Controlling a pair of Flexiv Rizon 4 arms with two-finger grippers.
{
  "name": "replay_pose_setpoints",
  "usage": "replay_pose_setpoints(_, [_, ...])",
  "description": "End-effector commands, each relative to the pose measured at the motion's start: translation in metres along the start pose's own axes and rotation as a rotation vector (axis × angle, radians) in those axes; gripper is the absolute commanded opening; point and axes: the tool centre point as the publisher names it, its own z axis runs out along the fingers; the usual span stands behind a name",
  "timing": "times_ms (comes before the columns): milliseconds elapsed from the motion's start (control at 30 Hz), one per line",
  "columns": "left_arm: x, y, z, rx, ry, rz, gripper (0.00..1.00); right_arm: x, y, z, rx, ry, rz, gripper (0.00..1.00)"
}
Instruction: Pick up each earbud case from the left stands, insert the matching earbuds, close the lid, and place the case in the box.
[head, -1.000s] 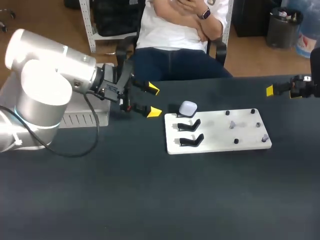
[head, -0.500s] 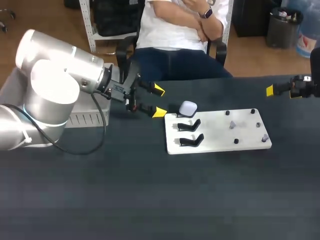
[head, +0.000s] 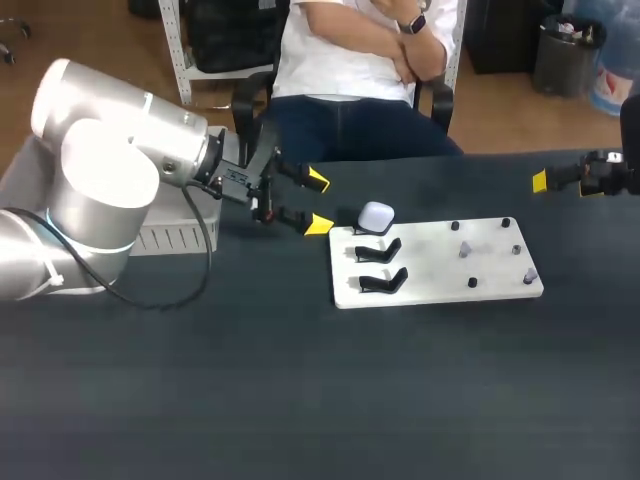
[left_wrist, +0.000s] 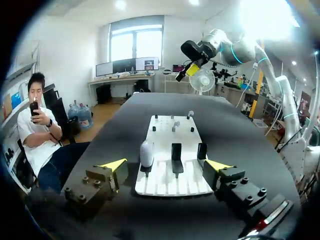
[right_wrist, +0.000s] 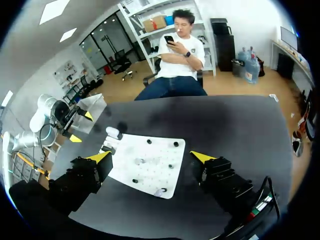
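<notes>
Looking down from the head view, you'll see the left gripper (head: 318, 203) has swung in toward the white board (head: 430, 272) since a second ago, then held still for the last half second. Its fingers are spread and empty, just beside the earbud case (head: 376, 216). The case sits lid down on the stand farthest from the robot. The two black stands (head: 378, 250) nearer the robot are bare. I read that as an approach finished and a grasp not yet made, so you're still at the first pick. The right gripper (head: 560, 180) hasn't shifted and sits well apart, past the board's other end.

From the left wrist view, the left gripper (left_wrist: 166, 165) has its fingers wide, with the earbud case (left_wrist: 146, 154) just ahead of the gap and touching neither.

From the right wrist view, the right gripper (right_wrist: 150, 156) is likewise spread on nothing, looking out over the white board (right_wrist: 150, 172). The earbud case (right_wrist: 113, 132) stands at the board's far end.

No brand, label or writing is legible on the case, board or grippers.
</notes>
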Motion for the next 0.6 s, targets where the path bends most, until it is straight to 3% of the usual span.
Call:
replay_pose_setpoints(33, [0.003,0.004,0.005,0.017,-0.02,-0.003,1.0,0.0,0.0,0.0,0.003,0.0,0.0,1.0])
replay_pose_setpoints(233, [0.006,0.013,0.015,0.035,-0.072,-0.01,1.0,0.0,0.0,0.0,0.003,0.0,0.0,1.0])
replay_pose_setpoints(600, [0.004,0.022,0.038,0.018,-0.065,-0.049,1.0,0.0,0.0,0.0,0.003,0.0,0.0,1.0])
